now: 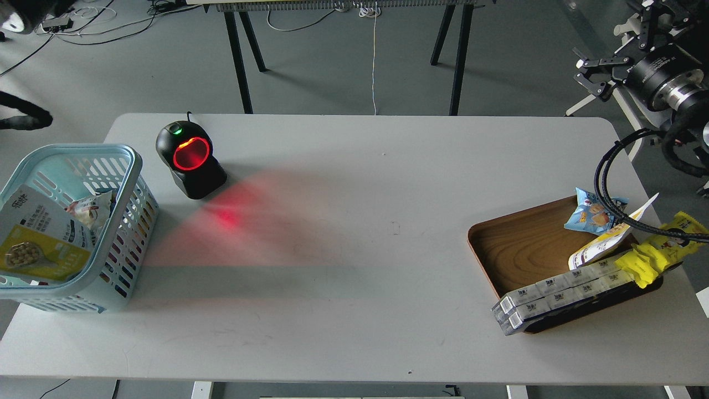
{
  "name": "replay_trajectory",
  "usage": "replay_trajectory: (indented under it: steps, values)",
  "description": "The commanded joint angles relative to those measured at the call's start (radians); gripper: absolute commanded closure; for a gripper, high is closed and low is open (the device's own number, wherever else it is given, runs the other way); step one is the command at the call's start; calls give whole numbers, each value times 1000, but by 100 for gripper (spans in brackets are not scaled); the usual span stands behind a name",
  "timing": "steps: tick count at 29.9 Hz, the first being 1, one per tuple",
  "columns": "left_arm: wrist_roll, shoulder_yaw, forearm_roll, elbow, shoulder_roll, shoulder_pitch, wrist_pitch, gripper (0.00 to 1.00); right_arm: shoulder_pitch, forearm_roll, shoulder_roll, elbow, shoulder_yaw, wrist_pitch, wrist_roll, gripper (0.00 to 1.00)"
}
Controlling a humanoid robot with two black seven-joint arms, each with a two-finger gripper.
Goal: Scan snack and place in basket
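The snack (41,244) lies inside the basket (119,166) at the far left of the desk (360,233), leaning against its near-left wall beside another small packet (91,210); a black scanner (190,159) glows red just right of the basket; at the right, a wooden tray (515,244) carries a blue packet (590,213), a yellow wrapper (662,246) and boxed packs (559,293); the right gripper (592,75) hangs beyond the desk's far right corner, jaws spread and holding nothing; the left arm's end (27,117) barely shows at the left edge, so its jaws cannot be told.
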Motion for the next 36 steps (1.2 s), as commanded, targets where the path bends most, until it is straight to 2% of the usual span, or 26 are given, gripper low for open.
replay_trajectory:
  steps: [1,6,9,16,18,22,23,27,30,34,36]
  values:
    - [1,-69,-122,161,-131,1,-5,1,-23,0,-28,73,21,26,0,2]
    - [5,-141,-216,307,-242,-3,-14,1,-131,0,-64,259,76,32,6,2]
    - [18,-182,-270,340,-285,-2,-11,1,-191,0,-71,347,128,32,6,2]
    - [21,-195,-307,337,-332,49,-17,1,-217,9,-52,282,203,18,12,2]
    - [41,-195,-307,331,-328,57,-40,0,-217,11,-43,258,220,15,14,2]
    - [126,-192,-305,332,-323,63,-80,0,-219,10,-25,259,222,12,15,2]
    - [132,-192,-305,332,-323,66,-84,0,-220,9,-20,256,223,12,15,2]
    - [132,-193,-305,331,-323,70,-136,0,-219,9,-3,256,225,5,20,2]
    - [115,-196,-304,331,-325,70,-155,0,-219,9,-2,256,225,3,23,2]
    - [69,-205,-304,327,-326,72,-158,0,-220,9,4,253,228,5,23,2]
    - [63,-205,-304,327,-326,72,-158,0,-219,9,4,255,228,5,24,2]
